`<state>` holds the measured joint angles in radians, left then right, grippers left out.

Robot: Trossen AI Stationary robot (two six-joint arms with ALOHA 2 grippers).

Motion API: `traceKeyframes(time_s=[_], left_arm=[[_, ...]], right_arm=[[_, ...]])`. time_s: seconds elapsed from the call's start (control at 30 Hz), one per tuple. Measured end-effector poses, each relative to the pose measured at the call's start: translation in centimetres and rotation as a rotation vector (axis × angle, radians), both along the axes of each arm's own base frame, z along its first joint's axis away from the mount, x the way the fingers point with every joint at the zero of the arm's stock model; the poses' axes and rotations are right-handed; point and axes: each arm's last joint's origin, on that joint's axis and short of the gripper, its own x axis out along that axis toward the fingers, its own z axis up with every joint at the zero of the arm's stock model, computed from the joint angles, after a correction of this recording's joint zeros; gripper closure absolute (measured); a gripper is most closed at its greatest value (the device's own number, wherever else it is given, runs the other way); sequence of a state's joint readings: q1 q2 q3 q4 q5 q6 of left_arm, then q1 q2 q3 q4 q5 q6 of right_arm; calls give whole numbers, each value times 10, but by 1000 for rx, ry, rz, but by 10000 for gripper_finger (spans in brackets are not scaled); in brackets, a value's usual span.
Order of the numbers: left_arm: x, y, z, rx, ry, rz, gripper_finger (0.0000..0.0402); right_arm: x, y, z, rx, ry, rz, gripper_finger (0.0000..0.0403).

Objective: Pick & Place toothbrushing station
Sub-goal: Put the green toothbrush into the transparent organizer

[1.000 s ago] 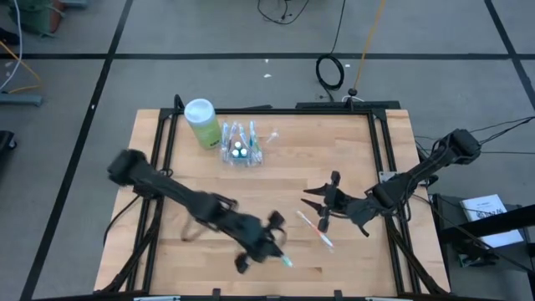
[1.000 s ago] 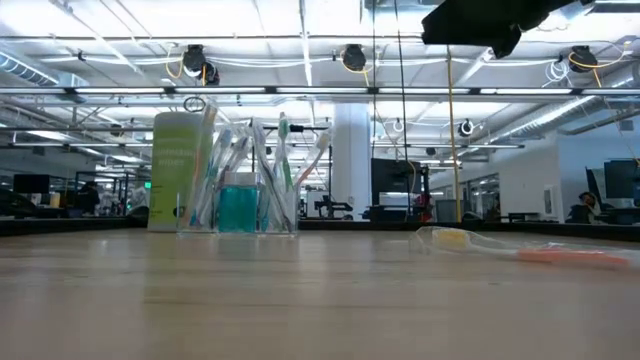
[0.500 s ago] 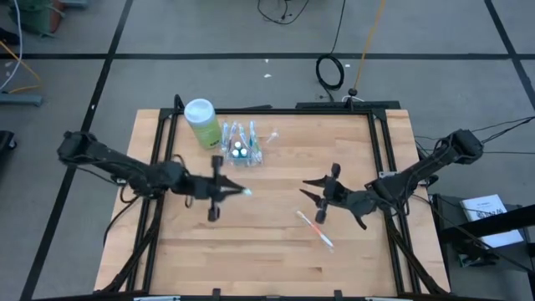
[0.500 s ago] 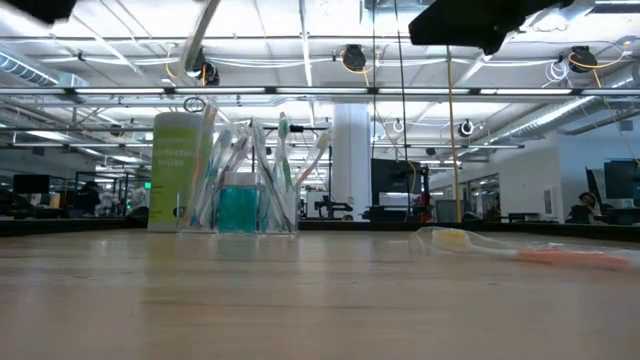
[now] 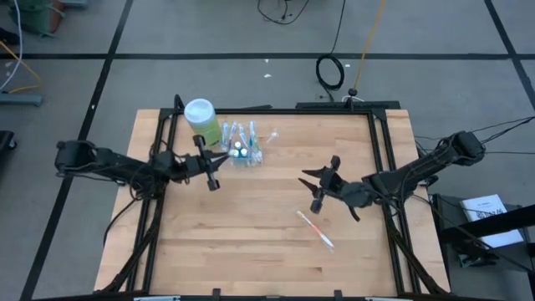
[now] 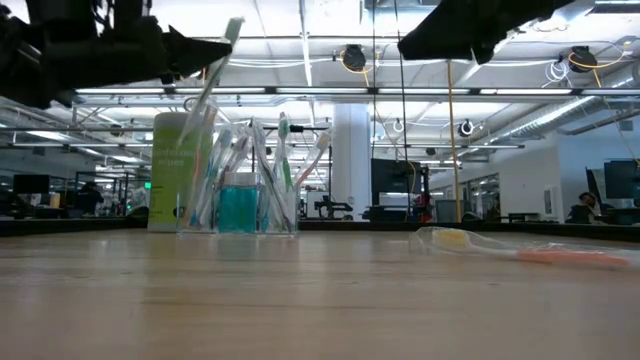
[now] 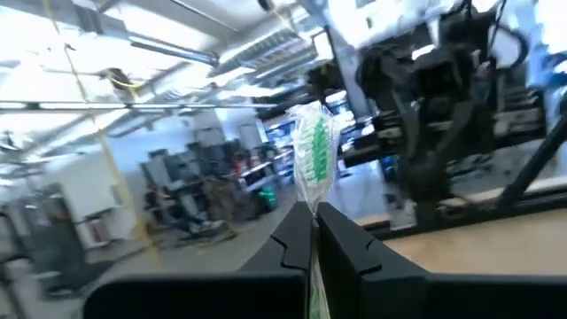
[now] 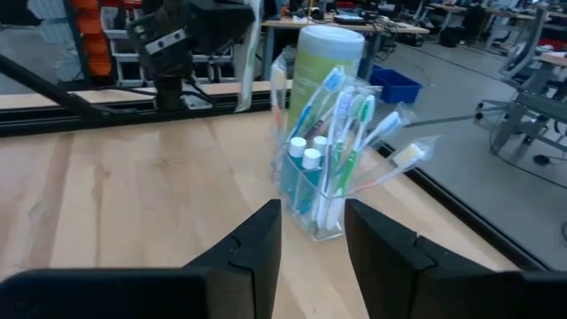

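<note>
High view first: we see the wooden table (image 5: pixel 251 242) with most of its near half bare, and open board between the two arms. At the far edge, left of centre, stands the light-green bottle (image 5: pixel 201 122), and just beside it the clear plastic cup (image 5: pixel 241 150) packed with toothbrushes and small white-capped bottles of blue liquid. Our left gripper (image 5: pixel 211 163) hangs above the table just left of the cup, its jaws clamped on a wrapped green-bristled toothbrush (image 7: pixel 312 164) that stands up from the fingers in the left wrist view. Our right gripper (image 5: pixel 320 191) hovers right of centre, well apart from the cup, jaws parted and holding nothing. A pink-handled toothbrush (image 5: pixel 315 229) lies loose on the board just in front of it. Against a second ago, the left gripper has left the near edge and crossed to the cup's side with its brush, while the right gripper has shifted only slightly and the pink brush has not moved.
</note>
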<state>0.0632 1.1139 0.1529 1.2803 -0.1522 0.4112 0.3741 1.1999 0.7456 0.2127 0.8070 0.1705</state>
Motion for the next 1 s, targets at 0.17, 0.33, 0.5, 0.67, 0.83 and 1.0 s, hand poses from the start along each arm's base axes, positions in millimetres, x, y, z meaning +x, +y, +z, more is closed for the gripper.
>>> traceKeyframes(time_s=[0.17, 0.33, 0.5, 0.67, 0.83, 1.0], left_arm=[[4, 9, -3, -34, -68, -20, 397], [11, 20, -12, -34, -68, 92, 394], [22, 37, -25, -71, -1, 226, 398], [26, 50, -23, -77, -13, 290, 392], [25, 63, -19, -106, -47, 346, 398], [25, 68, -23, -155, -18, 355, 396]], right_arm=[[1, -2, 0, -1, 2, -9, 287], [1, -2, -1, -2, 6, -8, 287], [1, -3, 0, -17, 10, -8, 287], [2, -5, 1, -61, 24, -7, 287], [5, -11, 7, -80, -20, -23, 287], [6, -13, 10, -128, -22, -24, 287]])
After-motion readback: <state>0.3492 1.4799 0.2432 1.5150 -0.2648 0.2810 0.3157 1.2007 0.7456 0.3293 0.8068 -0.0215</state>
